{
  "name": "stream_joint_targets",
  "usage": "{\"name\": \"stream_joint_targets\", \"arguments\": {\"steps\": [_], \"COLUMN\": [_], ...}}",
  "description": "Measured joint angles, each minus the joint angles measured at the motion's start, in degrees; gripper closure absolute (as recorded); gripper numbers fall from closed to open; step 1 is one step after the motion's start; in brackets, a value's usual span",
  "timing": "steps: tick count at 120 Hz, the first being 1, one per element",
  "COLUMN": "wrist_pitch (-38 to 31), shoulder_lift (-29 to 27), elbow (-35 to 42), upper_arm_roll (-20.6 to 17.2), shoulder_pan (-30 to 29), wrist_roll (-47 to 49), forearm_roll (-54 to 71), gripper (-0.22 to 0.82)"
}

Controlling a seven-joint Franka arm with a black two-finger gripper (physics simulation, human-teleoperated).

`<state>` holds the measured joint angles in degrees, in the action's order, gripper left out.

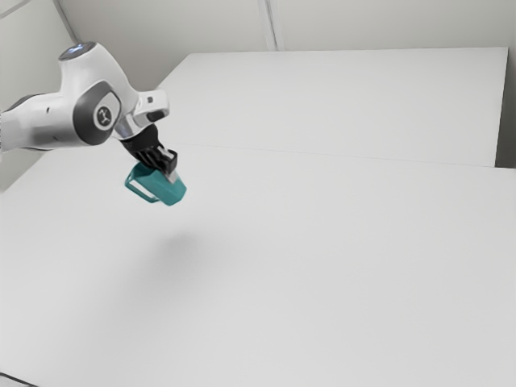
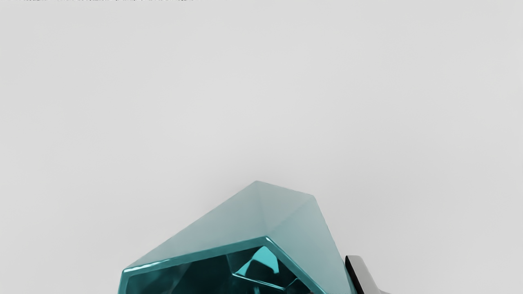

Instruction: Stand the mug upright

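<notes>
Down at the near edge, on the exterior view's left, there's a thin dark line [image 1: 18,380], no clue what it is. Past that, a soft shadow [image 1: 177,244] sits on the big white table [image 1: 339,282]. Above the table, the teal mug [image 1: 168,192] hangs tilted in midair, clamped in the black gripper [image 1: 168,172], its open end facing the hand's camera. Way back, pale walls [image 1: 387,24].

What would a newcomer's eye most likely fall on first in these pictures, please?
Most likely the teal mug, tilted in the black claw and held above the pale table, toward the exterior view's left. Next, perhaps, the white arm coming in from that side, then the soft shadow on the table below the mug.
</notes>
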<state>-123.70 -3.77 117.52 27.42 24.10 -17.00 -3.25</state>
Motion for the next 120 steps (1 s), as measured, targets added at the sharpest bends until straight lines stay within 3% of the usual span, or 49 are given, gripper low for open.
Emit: {"name": "stream_joint_targets", "arguments": {"steps": [72,120], "wrist_pitch": [-0.18,-0.22], "shoulder_lift": [6.59,9.31], "elbow": [-1.77,-1.71], "upper_arm_roll": [-4.3,-4.66], "shoulder_pan": [-0.93,1.14], "wrist_roll": [0.01,0.13], "forearm_roll": [0.61,0.79], "gripper": [0.75,0.75]}}
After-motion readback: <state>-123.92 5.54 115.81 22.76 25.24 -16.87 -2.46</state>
